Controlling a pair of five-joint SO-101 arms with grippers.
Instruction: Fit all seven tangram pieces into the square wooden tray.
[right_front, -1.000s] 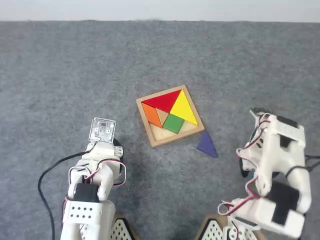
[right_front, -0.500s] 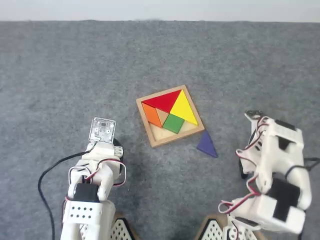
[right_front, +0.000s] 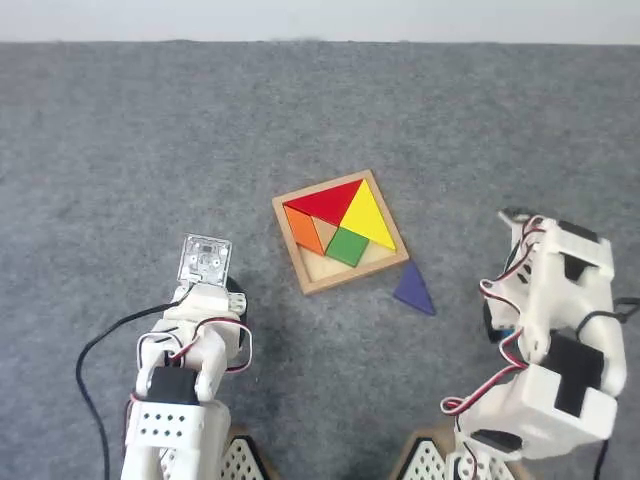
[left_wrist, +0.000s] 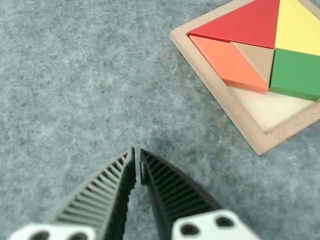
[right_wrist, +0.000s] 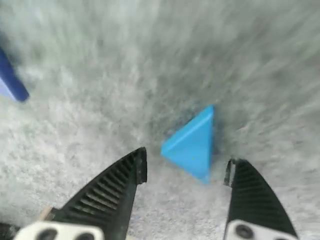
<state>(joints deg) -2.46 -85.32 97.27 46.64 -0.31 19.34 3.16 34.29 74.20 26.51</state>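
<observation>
Tray (right_front: 358, 277) sits mid-mat (right_front: 150, 130), rotated. It holds 5 pieces: red triangle (right_front: 325, 200), yellow triangle (right_front: 368, 218), orange piece (right_front: 300, 230), tan triangle (right_front: 324, 236), green square (right_front: 347, 245). Bare wood shows along the near edge. Purple triangle (right_front: 413, 290) lies just outside the tray. Blue triangle (right_wrist: 192, 145) lies between the right gripper's (right_wrist: 186, 157) wide-open jaws, ungripped. Left gripper (left_wrist: 136, 152) jaws are nearly closed and empty, near the tray. Since 0.5 s ago the right arm has shifted slightly right.
</observation>
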